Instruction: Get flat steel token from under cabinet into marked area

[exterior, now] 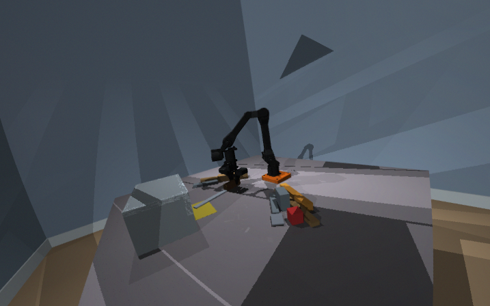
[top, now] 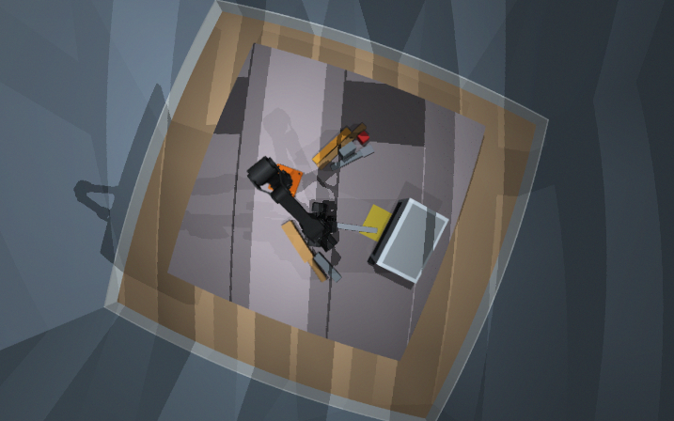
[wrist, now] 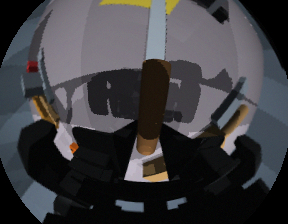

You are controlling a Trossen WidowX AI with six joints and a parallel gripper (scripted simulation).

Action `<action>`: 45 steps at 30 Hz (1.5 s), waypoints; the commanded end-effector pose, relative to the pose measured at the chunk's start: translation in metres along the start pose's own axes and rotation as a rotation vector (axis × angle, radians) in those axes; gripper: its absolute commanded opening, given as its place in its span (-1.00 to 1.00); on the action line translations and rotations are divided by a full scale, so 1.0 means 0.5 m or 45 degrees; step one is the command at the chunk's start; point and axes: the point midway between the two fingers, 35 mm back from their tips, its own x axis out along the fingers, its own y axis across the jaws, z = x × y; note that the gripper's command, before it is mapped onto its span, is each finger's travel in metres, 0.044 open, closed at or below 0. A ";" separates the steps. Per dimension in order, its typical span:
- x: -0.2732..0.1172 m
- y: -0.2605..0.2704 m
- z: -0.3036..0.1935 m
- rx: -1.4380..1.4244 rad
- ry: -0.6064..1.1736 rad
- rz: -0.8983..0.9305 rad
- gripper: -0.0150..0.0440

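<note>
The end effector (top: 333, 226) (exterior: 232, 184) (wrist: 148, 123) grips the brown handle (exterior: 231, 186) (wrist: 155, 100) of a blade (top: 357, 227) (exterior: 210, 199) (wrist: 156, 30), its long axis pointing away toward the cabinet (top: 414, 241) (exterior: 160, 212).

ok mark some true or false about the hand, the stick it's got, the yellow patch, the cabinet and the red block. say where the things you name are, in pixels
The hand (top: 332, 226) (exterior: 233, 185) (wrist: 148, 123) grips the stick's brown handle (wrist: 155, 100). True.
The yellow patch (top: 374, 218) (exterior: 205, 210) lies behind the cabinet (top: 414, 241) (exterior: 162, 220). False, it is in front.
The stick's grey blade (top: 354, 227) (exterior: 210, 199) (wrist: 156, 32) points toward the cabinet. True.
The red block (top: 363, 137) (exterior: 294, 216) (wrist: 32, 66) sits on the cabinet. False, it is beside orange and grey pieces.
</note>
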 end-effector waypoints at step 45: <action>-0.001 -0.069 -0.016 -0.012 -0.001 -0.007 0.28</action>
